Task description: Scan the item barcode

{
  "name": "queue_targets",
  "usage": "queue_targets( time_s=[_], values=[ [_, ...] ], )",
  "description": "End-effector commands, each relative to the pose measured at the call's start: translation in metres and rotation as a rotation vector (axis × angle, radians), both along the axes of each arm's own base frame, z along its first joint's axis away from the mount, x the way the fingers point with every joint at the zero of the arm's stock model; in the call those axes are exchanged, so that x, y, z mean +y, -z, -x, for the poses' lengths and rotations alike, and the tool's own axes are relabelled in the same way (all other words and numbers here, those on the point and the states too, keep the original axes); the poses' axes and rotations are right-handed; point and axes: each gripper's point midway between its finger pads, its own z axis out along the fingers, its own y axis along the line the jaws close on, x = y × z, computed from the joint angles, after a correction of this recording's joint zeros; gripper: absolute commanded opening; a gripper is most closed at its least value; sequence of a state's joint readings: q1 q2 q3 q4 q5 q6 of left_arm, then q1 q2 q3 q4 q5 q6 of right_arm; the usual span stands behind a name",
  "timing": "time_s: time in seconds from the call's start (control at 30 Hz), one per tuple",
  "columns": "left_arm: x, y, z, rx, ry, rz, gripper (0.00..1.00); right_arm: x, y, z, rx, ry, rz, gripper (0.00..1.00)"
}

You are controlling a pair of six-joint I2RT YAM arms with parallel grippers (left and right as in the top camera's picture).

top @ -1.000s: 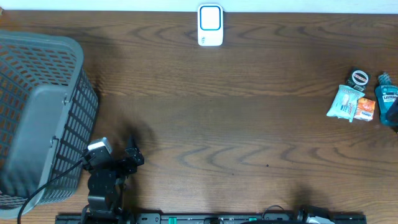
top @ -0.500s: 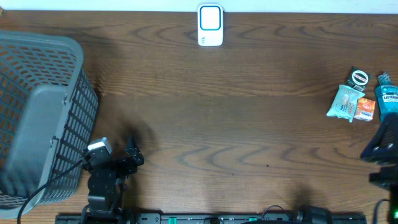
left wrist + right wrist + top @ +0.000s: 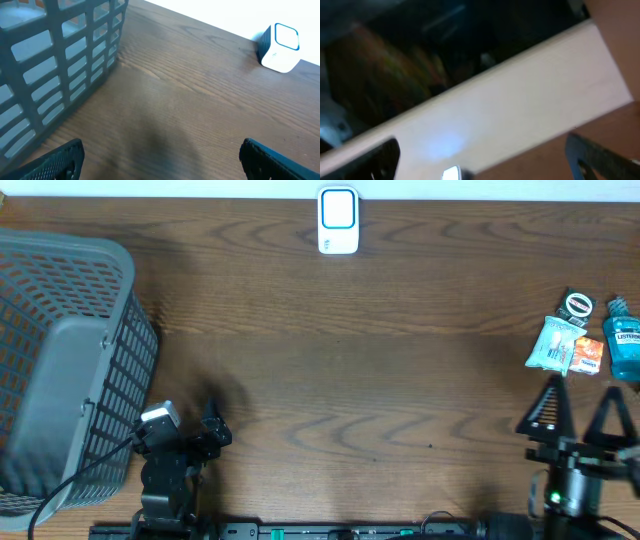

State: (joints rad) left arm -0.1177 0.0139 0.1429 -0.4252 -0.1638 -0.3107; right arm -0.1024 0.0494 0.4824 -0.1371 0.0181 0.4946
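Observation:
The white barcode scanner (image 3: pixel 338 220) with its blue-edged window stands at the table's far edge, in the middle; the left wrist view shows the scanner (image 3: pixel 280 47) at upper right. The items lie at the right edge: a pale green packet (image 3: pixel 556 343), a small orange pack (image 3: pixel 588 356), a blue bottle (image 3: pixel 622 348) and a small dark green box with a round white label (image 3: pixel 578 306). My right gripper (image 3: pixel 578 412) hovers just in front of them, open and empty; its wrist view is blurred, with the fingers (image 3: pixel 605 160) spread wide. My left gripper (image 3: pixel 212 428) rests low at the front left, open (image 3: pixel 162 165) over bare wood.
A grey slatted basket (image 3: pixel 60 370) fills the left side, close beside my left arm; its wall (image 3: pixel 60 60) shows in the left wrist view. Brown wooden tabletop (image 3: pixel 360 370) lies between scanner, basket and items.
My right arm has come into the overhead view from the bottom right corner and moved left, now standing below the items. The left arm has not moved.

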Motion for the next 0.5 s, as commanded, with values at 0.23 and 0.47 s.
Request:
queue_targets(
  time_s=[0.23,0.47],
  values=[
    [0.003,0.010,0.002,0.030,-0.016,-0.010,0.98,0.003,0.078,-0.038,0.003,-0.010,-0.047,0.99],
    [0.003,0.010,0.002,0.030,-0.016,-0.010,0.98,0.004,0.135,-0.054,0.111,-0.006,-0.050,0.99]
  ],
)
